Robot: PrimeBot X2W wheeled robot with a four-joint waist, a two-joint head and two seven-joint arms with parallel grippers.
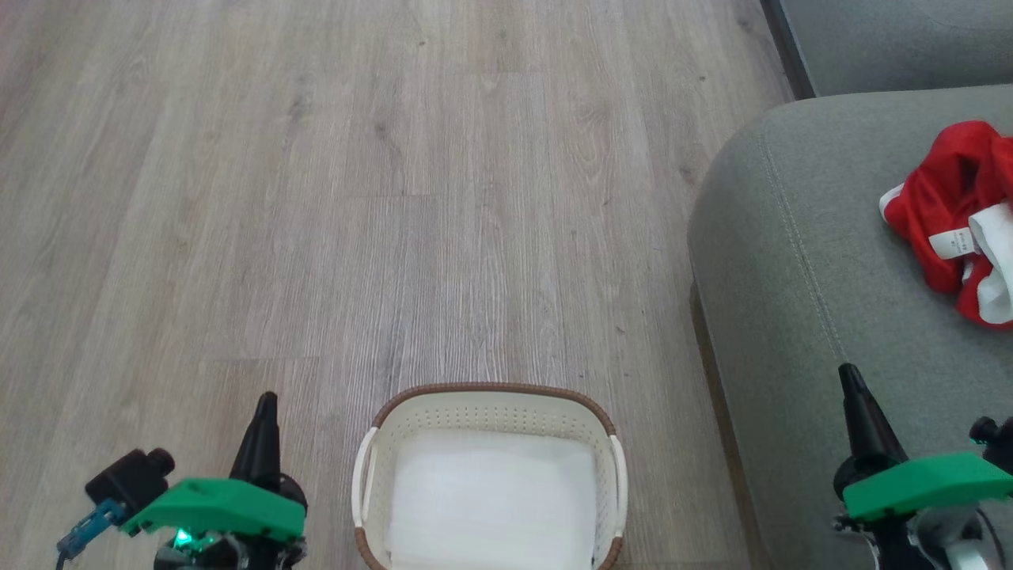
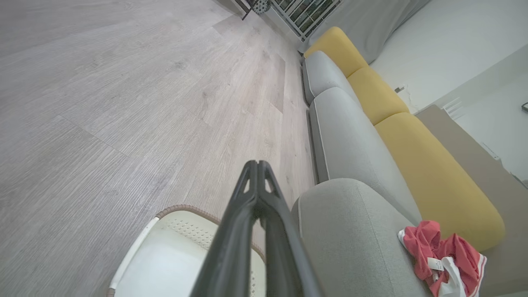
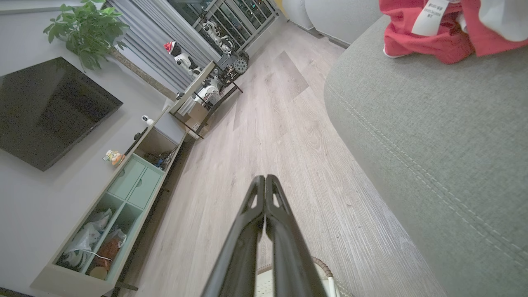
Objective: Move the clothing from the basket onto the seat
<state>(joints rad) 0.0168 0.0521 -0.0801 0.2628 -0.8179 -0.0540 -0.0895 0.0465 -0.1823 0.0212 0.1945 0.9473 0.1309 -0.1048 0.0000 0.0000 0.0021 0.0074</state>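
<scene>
Clothing, place: the clothing [image 1: 954, 214] lies on the seat [image 1: 791, 277], to the right of the basket [image 1: 491, 393] and farther from the robot than it, well apart from it.
Clothing, lie: a crumpled red heap with white parts. In the head view its longer stretch runs away from the robot, roughly in line with the basket's side handles. The picture's right edge cuts it, so its full extent cannot be told.
Clothing, label: a small white label sits on the side of the heap that faces the basket.
Basket: it stands on the wooden floor [image 1: 316, 198] between the two grippers, with a handle on each side and its brown rim curving at the far end. A flat white sheet [image 1: 491, 507] lies on its bottom. Its near end is cut off, so its long axis cannot be told.
Seat: right of the basket, near it, with a strip of floor between. Its rounded corner lies beyond the basket's far right end, and its stitched seam runs away from the robot.
Left gripper [image 1: 267, 397]: left of the basket, over the floor, fingers pressed together on nothing. They point forward, tips leaning slightly toward the basket.
Right gripper [image 1: 847, 370]: right of the basket, over the front of the seat, fingers pressed together and empty. They point forward, tips leaning slightly toward the basket.
</scene>
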